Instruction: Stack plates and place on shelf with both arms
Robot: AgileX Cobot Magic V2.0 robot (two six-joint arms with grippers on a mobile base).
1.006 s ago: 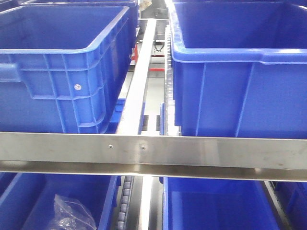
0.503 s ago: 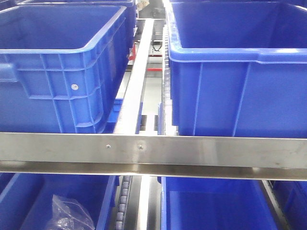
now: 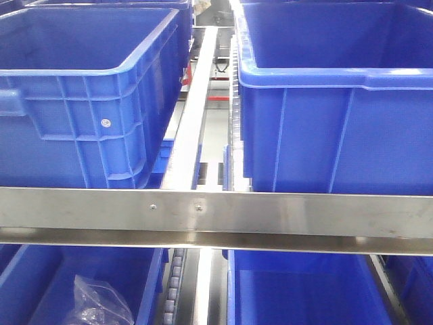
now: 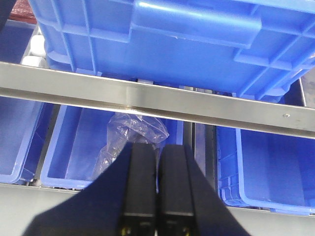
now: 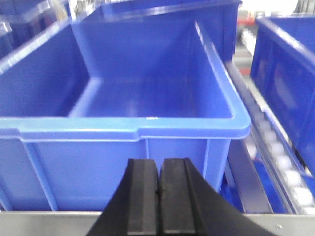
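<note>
The plates are out of view in every frame. The shelf shows as a steel rail crossing the front view, with blue bins above and below it. My left gripper is shut with nothing between its black fingers, pointing at the rack just under a steel rail. My right gripper is also shut and empty, facing the near wall of an empty blue bin. Neither gripper shows in the front view.
Two large blue bins stand on the upper level, split by a white divider strip. The lower left bin holds a crumpled clear plastic bag. Roller tracks run beside the right bin.
The front view has shifted slightly: the bins sit a little further left in the picture than a second ago. In the last half second almost nothing has moved.
</note>
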